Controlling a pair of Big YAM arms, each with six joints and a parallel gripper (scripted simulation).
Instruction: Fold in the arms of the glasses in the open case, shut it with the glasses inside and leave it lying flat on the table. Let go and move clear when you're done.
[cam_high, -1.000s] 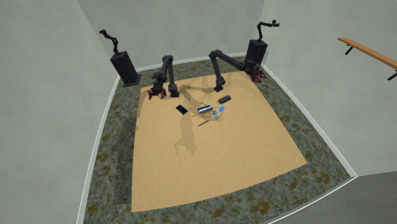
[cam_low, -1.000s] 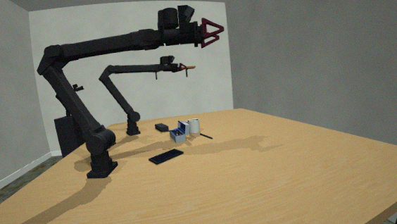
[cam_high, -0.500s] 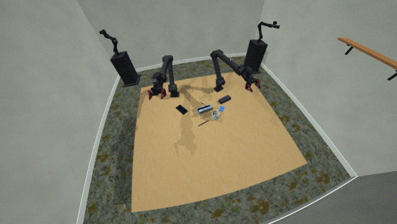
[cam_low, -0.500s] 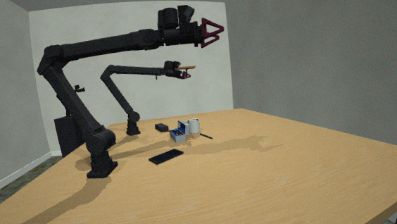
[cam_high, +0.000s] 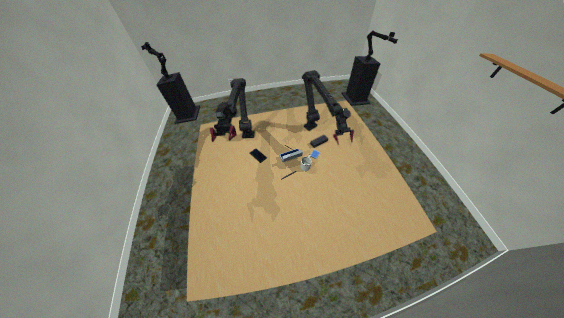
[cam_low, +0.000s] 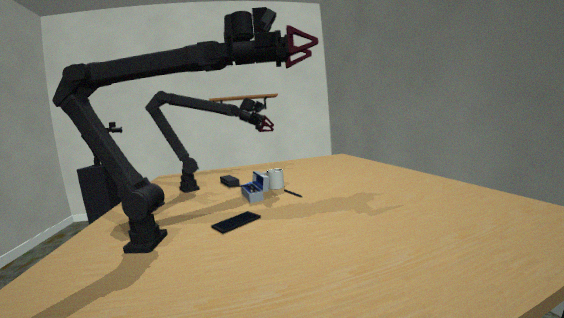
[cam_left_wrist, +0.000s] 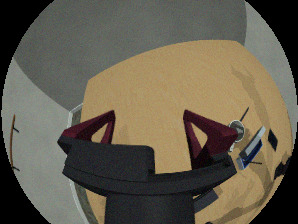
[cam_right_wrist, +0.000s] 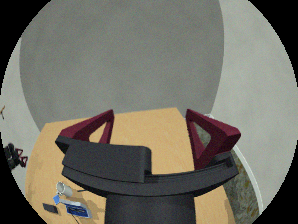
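Note:
The open blue glasses case (cam_high: 289, 152) lies on the wooden table near the arms' bases, its lid raised (cam_low: 254, 190). The glasses inside are too small to make out. My left gripper (cam_high: 343, 135) (cam_low: 265, 123) is open and empty, high in the air and well away from the case. In the left wrist view its fingers stand apart, with the case (cam_left_wrist: 254, 152) far off at the right. My right gripper (cam_low: 302, 45) (cam_high: 223, 133) is open and empty, raised higher still. In the right wrist view the case (cam_right_wrist: 76, 213) shows small at the lower left, below the fingers.
A white mug (cam_low: 276, 178) stands right beside the case. A black pen (cam_low: 293, 192) lies in front of the mug. A flat black slab (cam_low: 236, 221) and a small black box (cam_low: 229, 180) lie on either side of the case. Two dark pedestals stand off the table.

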